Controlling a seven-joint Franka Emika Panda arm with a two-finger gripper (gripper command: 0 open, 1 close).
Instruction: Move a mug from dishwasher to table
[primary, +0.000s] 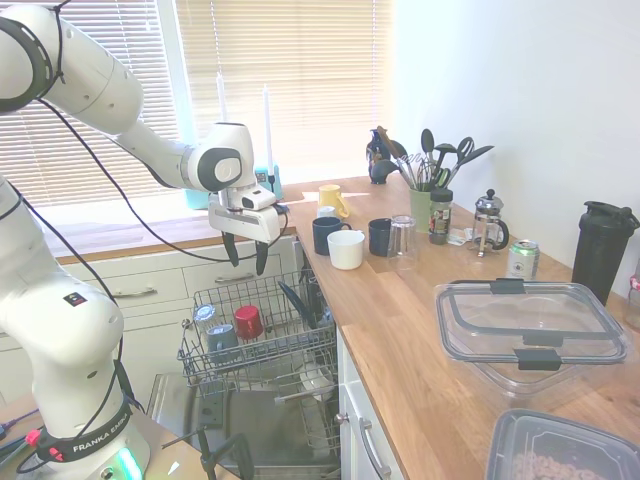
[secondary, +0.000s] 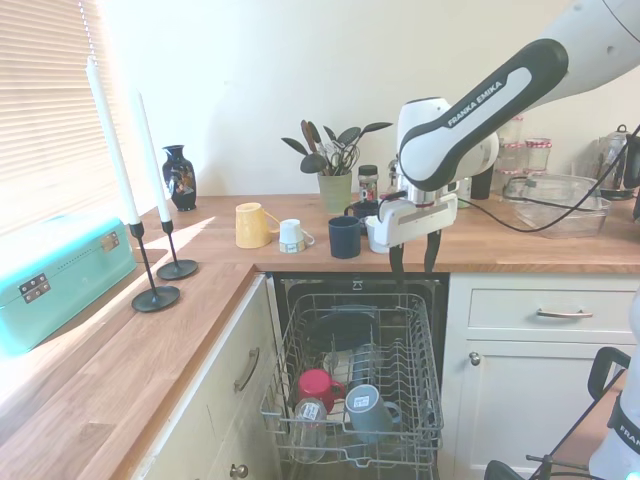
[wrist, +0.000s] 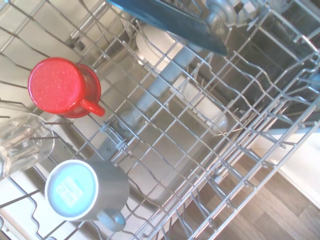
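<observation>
Fingers (primary: 247, 256) spread apart, empty, touching nothing, above dishwasher rack (primary: 262, 345); grey-blue mug (secondary: 370, 411) upside down in rack.

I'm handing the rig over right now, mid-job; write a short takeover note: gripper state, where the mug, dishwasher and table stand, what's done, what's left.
Gripper: open and empty, fingers pointing down, hanging above the dishwasher rack.
Grey-blue mug: upside down at the front of the pulled-out rack, beside the red mug and a clear glass. The wrist view shows both mugs base-up.
Table: wooden countertop, with other mugs near the corner by the dishwasher.
Done: nothing grasped yet.
Left: descend, grip the grey-blue mug, lift it out, set it on the table.
</observation>
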